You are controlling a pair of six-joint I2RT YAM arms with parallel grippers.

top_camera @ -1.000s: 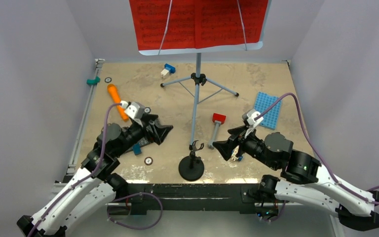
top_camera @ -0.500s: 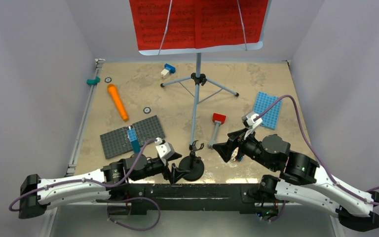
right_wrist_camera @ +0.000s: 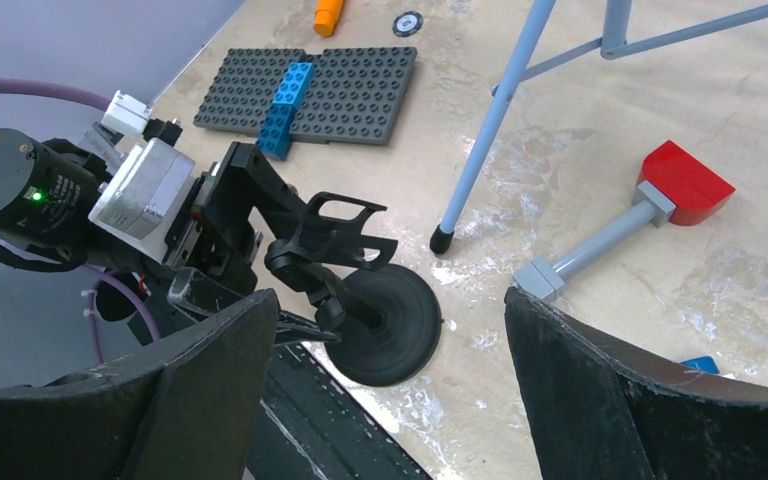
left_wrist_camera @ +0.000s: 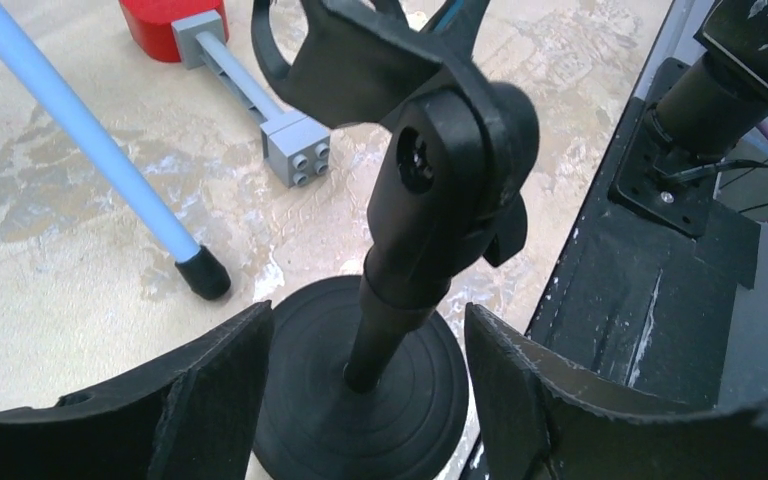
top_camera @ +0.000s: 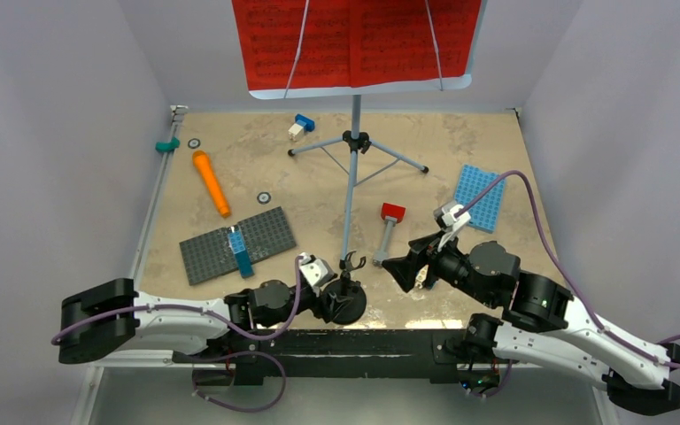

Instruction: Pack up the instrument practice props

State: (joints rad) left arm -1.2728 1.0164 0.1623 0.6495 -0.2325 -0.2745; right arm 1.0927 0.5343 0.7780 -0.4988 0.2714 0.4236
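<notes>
The small black mic stand (top_camera: 343,297) stands upright at 6 o'clock on the mottled, scuffed tan worktop (top_camera: 257,159). It is a matte plastic post with a forked clip on top, rising from a round base ribbed in concentric rings. The left gripper (left_wrist_camera: 368,335) lies low with its matte black fingers spread either side of that post, a gap showing on each side, so it pinches nothing. The right gripper (top_camera: 398,267), at 2 o'clock of the stand, is spread wide and holds nothing. At 12 o'clock the music stand (top_camera: 351,177), a slim pale-blue pole on a grey tripod with black-capped feet, carries red sheet-music pages (top_camera: 354,40). These are printed with dark staves and held by two thin wires; the notes are too small to read. The smooth orange toy microphone (top_camera: 211,183) lies at 10 o'clock. A studded grey plate (top_camera: 266,235) bearing a blue brick (top_camera: 241,251), a studded blue plate (top_camera: 480,197) and a red-headed grey hammer (top_camera: 388,226) lie flat between.
</notes>
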